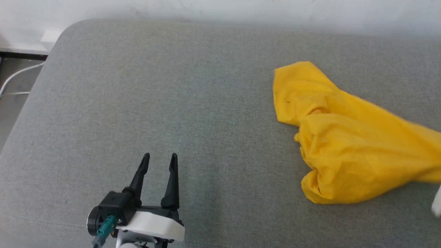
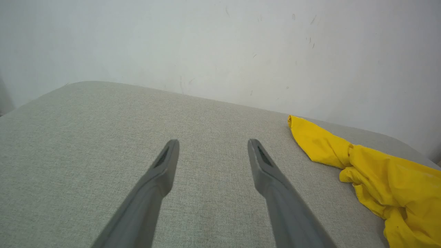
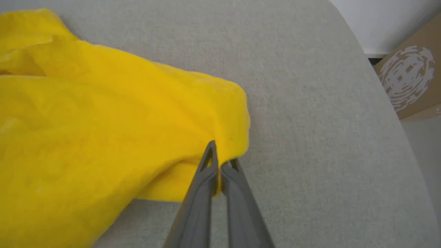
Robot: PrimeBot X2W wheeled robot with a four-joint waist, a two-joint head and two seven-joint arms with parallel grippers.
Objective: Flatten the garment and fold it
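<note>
Now, right gripper point(image 3: 222, 152): clamped on the garment's point(image 3: 103, 120) bunched edge.
Left gripper point(image 1: 160, 155): fingers spread wide, holding nothing, over the grey cushion point(image 1: 193, 89), well clear of the cloth.

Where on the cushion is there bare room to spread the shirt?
The cushion lies bare from the garment leftward to its own rounded edge, ahead of the open left gripper. Crowded at right, where the right gripper pinches the bunched cloth.
</note>
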